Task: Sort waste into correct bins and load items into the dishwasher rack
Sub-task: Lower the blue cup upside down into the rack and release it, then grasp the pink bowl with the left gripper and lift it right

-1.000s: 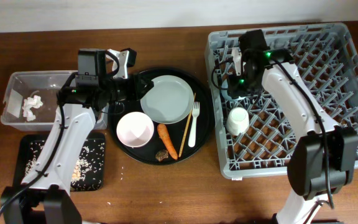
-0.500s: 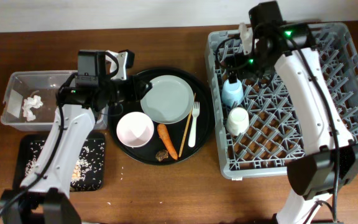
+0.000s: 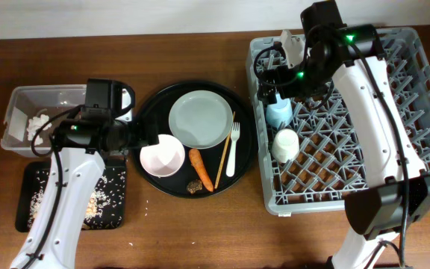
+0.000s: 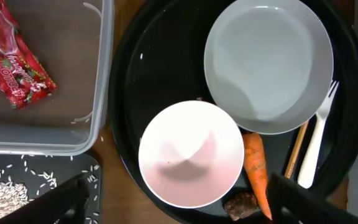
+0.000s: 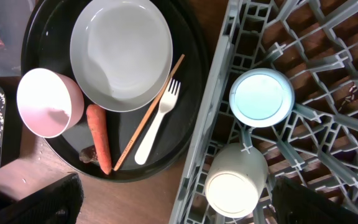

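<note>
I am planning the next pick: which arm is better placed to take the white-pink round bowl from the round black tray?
Left, probably. The left gripper hangs open beside the white-pink round bowl, centred in its wrist view. The right gripper, also open, is over the grey plastic rack, farther away.

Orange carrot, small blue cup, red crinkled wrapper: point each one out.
orange carrot (image 3: 201,169), overhead view, middle of its length.
small blue cup (image 5: 261,98), right wrist view, centre of its round top.
red crinkled wrapper (image 4: 14,57), left wrist view, middle of its printed face.
</note>
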Available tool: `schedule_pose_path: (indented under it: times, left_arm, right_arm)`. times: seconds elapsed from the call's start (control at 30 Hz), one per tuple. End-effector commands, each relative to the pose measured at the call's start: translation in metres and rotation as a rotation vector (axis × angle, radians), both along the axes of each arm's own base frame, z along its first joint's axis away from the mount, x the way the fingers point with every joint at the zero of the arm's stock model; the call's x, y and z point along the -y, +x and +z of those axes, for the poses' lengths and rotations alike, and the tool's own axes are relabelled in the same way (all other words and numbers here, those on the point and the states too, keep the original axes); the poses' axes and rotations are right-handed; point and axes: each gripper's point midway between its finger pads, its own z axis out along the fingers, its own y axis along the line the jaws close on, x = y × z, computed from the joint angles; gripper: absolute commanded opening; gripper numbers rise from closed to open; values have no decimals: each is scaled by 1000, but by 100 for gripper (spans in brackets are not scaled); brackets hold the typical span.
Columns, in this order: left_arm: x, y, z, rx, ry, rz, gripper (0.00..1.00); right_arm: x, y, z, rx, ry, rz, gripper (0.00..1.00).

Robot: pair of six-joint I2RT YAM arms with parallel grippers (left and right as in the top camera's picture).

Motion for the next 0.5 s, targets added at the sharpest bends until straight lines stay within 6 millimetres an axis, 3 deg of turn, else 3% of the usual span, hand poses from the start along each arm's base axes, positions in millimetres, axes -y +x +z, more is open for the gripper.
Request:
schedule_pose_path:
  times: [0.0,0.17,0.27,0.47]
  left_arm:
    - [9,-4,-5,-12,16,-30,82]
    - [29,-4,-18,-40,54,-90,81]
    - [29,1,-36,-82,80,-89,77]
    - [20,-7,-83,-248,150,-81,74]
  right_arm:
    - [-4,-2,5,3,14,4,99]
    - [3,-5,1,-9,-28,-7,99]
    - [4,-6,1,-15,-29,-7,99]
    - [4,-10,0,-31,-33,-7,99]
